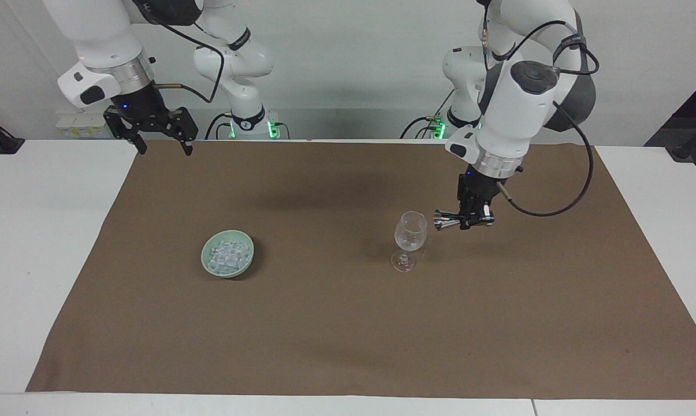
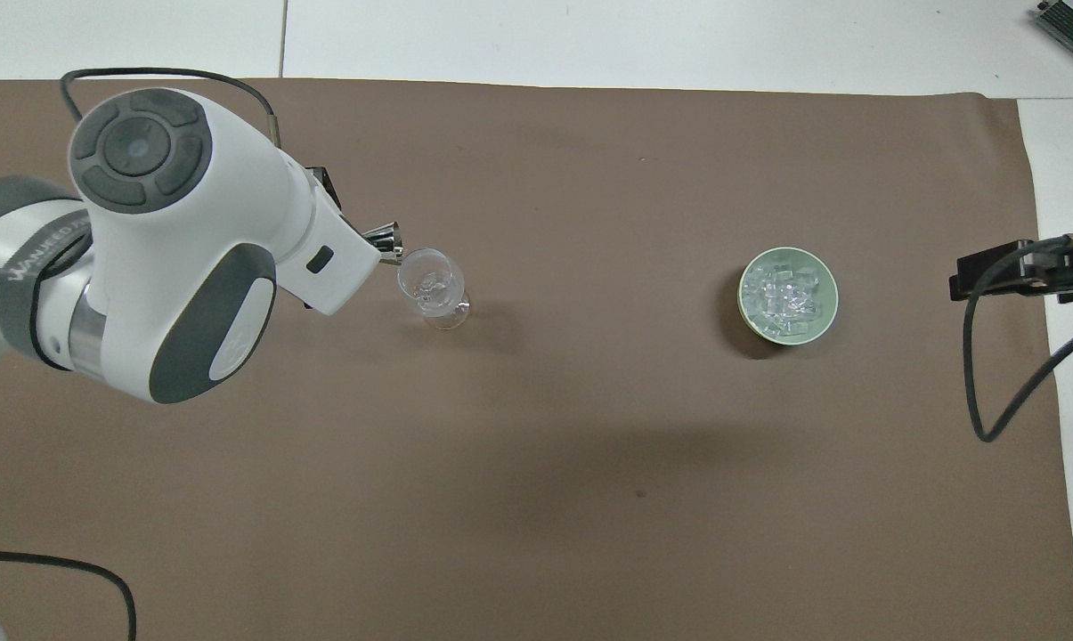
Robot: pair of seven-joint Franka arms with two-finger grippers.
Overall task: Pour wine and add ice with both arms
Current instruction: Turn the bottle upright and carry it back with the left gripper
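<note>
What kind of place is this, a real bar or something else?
Probably a robotics lab, not a bar: two white robot arms stand at a plain white table with a brown cloth, holding only a wine glass and a bowl of ice.

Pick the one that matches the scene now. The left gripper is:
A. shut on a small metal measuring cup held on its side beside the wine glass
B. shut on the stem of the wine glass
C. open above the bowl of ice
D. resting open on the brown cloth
A: the left gripper clamps a small metal measuring cup lying sideways, its mouth toward the rim of the wine glass.
</note>
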